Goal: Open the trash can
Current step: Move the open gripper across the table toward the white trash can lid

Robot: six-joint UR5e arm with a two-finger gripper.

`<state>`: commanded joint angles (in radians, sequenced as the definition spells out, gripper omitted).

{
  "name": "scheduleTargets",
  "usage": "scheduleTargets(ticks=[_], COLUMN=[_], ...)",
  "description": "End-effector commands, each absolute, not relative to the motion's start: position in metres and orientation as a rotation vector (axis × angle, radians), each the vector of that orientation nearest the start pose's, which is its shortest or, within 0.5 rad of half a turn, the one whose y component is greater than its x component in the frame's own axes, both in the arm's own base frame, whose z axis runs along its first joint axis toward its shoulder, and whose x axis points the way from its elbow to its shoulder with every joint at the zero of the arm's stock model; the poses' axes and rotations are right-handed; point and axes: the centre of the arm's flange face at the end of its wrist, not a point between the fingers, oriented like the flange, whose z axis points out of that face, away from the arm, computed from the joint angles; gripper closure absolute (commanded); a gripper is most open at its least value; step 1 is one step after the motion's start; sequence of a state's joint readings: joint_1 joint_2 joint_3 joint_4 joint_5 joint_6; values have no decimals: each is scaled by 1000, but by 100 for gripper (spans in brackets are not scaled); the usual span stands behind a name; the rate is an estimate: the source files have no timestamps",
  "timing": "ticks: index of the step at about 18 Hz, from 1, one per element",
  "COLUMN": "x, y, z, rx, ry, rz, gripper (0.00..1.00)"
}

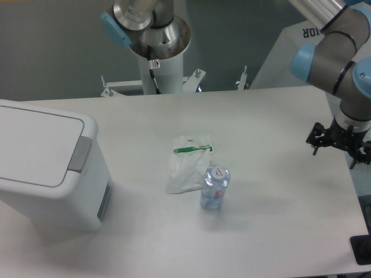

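Trash can point(46, 165) at left on the matte pale surface point(272, 174): boxy white plastic, rounded corners, flat lid shut, grey rectangular latch tab facing right. Crinkled white bag point(186, 164) with green print mid-surface, clear ribbed bottle point(215, 186) touching it. Black hand point(339, 141) far right, well apart; open.

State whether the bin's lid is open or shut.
Shut: the flat lid lies flush on the bin, latch tab down at its edge.
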<state>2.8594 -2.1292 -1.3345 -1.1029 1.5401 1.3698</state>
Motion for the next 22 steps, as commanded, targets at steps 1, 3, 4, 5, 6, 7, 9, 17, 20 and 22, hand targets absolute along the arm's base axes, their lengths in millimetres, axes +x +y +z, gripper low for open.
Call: scheduleTargets(ticks=[1,3,4,5,6,7,9,17,20,22], x=[-643,-635,-630,-625,-618,-613,-606,-547,-522,-511], y=[331,340,345,350,355,360,365,371,382,389], z=[314,309,305,309,317,322,314,353,368,377], rx=[-3068,-3070,-3071,-3069,-3062,-3047,-3012,-2904,-2885,-2859], ry=[133,151,165,180,196,208,217,62,100,51], rz=[202,185,173,177,192,195,150,106,114,93], gripper=[0,0,0,0,0,0,0,0,0,0])
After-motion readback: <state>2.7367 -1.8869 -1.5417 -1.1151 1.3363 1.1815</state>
